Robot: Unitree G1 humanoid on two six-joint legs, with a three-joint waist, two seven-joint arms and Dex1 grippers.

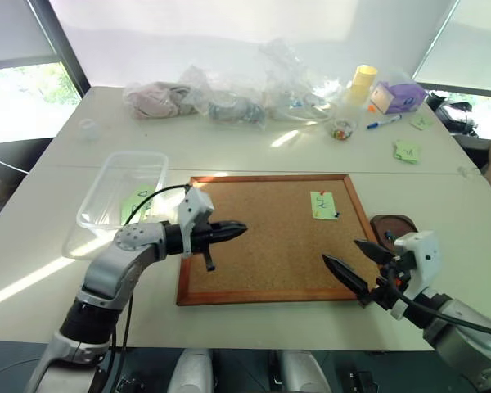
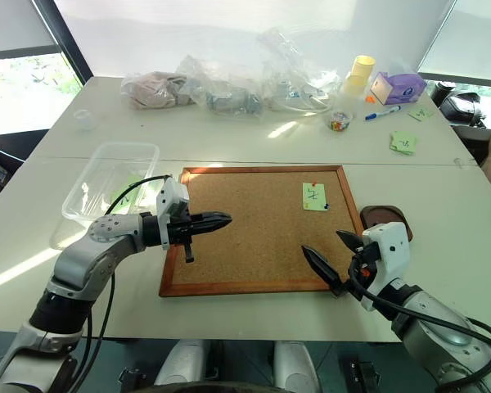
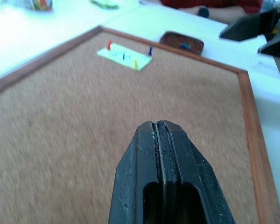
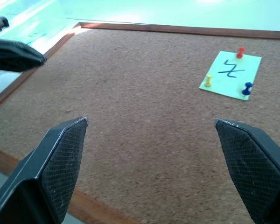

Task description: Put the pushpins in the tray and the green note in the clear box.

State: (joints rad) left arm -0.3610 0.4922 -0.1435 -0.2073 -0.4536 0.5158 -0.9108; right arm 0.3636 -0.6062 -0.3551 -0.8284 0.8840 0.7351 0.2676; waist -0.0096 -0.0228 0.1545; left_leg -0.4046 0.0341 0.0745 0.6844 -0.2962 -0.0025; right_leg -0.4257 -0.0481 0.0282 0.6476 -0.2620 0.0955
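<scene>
Green note pinned flat on the corkboard near its far right corner, held there by three pushpins, red, yellow and blue; lying ahead of the right gripper, well apart, fingers spread wide, likely ready for a pin; left gripper pressed together, pinching nothing, hanging over the board's left side; tray just beside the board's right edge; clear box off to the left.

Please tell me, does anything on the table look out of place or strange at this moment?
One thing: the clear box already holds a green note, while the green note with the squiggle is pinned to the corkboard by three pushpins. The tray holds at least one pin. Nothing looks spilled or damaged.
</scene>
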